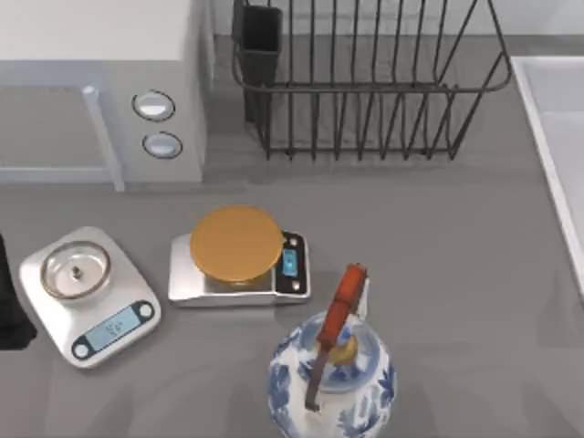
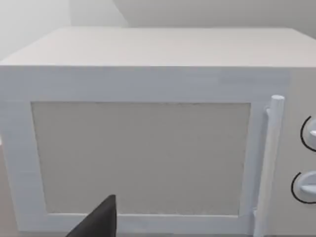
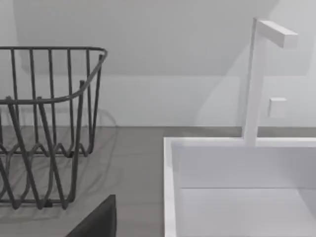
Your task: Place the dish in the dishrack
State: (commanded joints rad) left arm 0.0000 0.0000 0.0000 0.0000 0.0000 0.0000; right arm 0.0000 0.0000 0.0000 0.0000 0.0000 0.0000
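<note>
The grey matte counter (image 1: 438,274) carries the thin-barred wire dishrack (image 1: 365,91) at its far edge. The right wrist view adds a white sink (image 3: 170,187), the left a boxy microwave (image 2: 148,148). The left gripper (image 2: 98,219) and the right gripper (image 3: 98,217) are empty.

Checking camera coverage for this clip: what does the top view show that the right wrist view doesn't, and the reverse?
The top view adds the microwave, a scale bearing an orange disc, another scale bearing a metal bowl, and a blue-and-white teapot. The right wrist view adds the faucet. Both share the dishrack, the sink and the grey counter.
</note>
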